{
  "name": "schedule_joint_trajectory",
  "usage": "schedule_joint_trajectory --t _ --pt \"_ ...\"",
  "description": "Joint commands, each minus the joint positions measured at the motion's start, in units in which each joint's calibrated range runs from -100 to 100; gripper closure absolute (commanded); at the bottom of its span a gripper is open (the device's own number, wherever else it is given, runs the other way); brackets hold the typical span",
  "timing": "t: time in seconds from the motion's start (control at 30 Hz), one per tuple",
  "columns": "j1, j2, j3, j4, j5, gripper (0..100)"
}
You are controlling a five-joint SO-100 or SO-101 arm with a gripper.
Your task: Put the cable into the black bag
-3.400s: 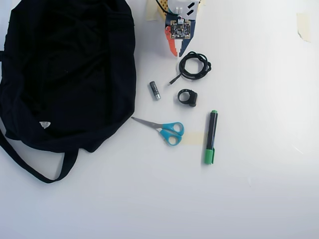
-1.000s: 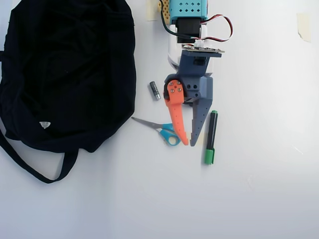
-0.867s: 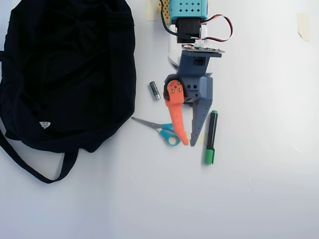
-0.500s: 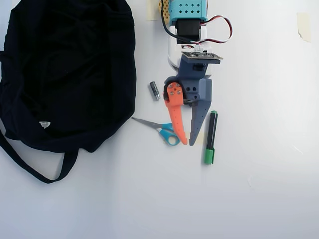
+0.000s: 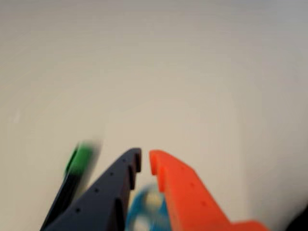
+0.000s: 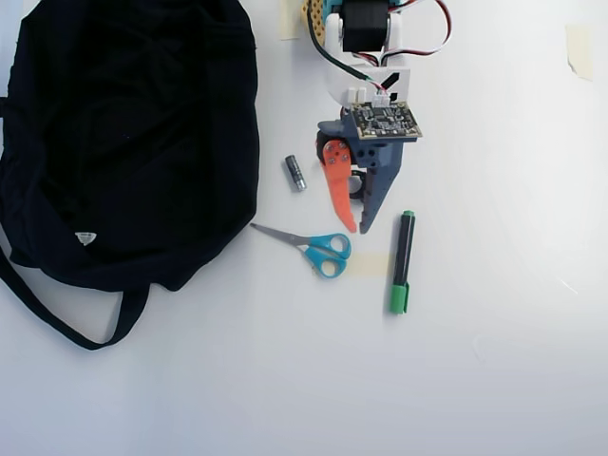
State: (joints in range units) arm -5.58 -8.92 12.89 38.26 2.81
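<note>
Overhead view, black bag (image 6: 123, 142), small white tag (image 6: 85, 237), writing unreadable

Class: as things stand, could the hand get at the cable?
Probably, though unconfirmed. The cable is not visible; the arm covers the spot. The hand, nearly closed and empty, points toward the scissors, so it likely must pull back first.

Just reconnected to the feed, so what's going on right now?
The gripper hangs over the table between the battery and the green marker, its tips nearly together, just above the blue scissors and holding nothing. The arm hides where the cable would be; it isn't visible. The black bag lies at the overhead view's left.
</note>
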Motion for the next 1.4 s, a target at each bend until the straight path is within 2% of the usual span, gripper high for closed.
schedule_joint_trajectory --t 0.0,0.23,0.5,0.7,1.37 --pt "-2.04 -5.76 -0.76 14.71 -0.19 98" --pt "-5.49 -9.17 -0.67 37.71 -0.24 98" --pt "-9.97 -9.17 -1.48 57.01 -0.34 98" --pt "-10.65 -9.25 -1.48 60.54 -2.44 97" --pt "-10.57 -14.73 4.81 60.88 -2.34 97"
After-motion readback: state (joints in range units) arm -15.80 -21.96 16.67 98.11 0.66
